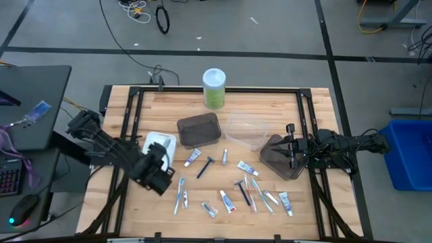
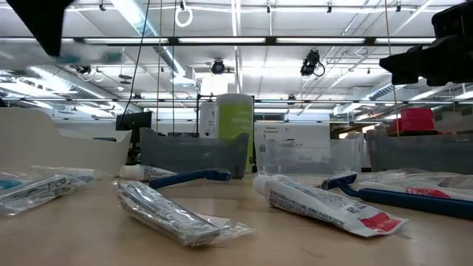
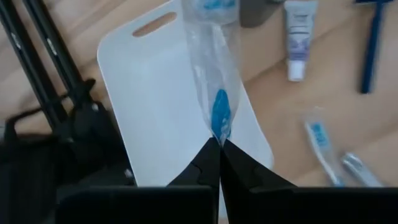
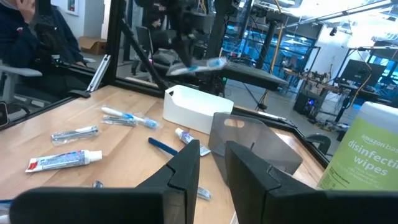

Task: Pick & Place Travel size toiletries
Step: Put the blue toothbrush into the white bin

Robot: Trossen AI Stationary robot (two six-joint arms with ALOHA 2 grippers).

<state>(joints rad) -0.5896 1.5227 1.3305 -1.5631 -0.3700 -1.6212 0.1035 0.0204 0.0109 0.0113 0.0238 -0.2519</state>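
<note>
My left gripper [image 3: 220, 144] is shut on a toothbrush in a clear wrapper [image 3: 211, 68] and hovers over the white tray [image 1: 156, 142] at the table's left. The right wrist view shows this toothbrush [image 4: 200, 65] in the air above the white tray [image 4: 194, 107]. Several other toiletries lie flat on the wood: small tubes [image 1: 194, 158], a blue razor [image 1: 204, 167], wrapped toothbrushes [image 1: 180, 194] and more items [image 1: 256, 192] toward the near right. My right gripper [image 4: 214, 163] waits open at the table's right, above a dark tray [image 1: 280, 162]. My left gripper pinches the wrapped toothbrush by one end, at its blue part [image 3: 219, 124], between its two fingertips. The fingers slant down from above. The toothbrush lies about level, crosswise to the fingers, lifted clear above the white tray.
A tall green canister with a white lid [image 1: 214, 88] stands at the far edge. A dark tray [image 1: 200, 129] and a clear tray [image 1: 246, 130] sit mid-table. Black frame rails [image 1: 131, 115] run along the table's sides. A person sits beyond the table [image 4: 31, 37].
</note>
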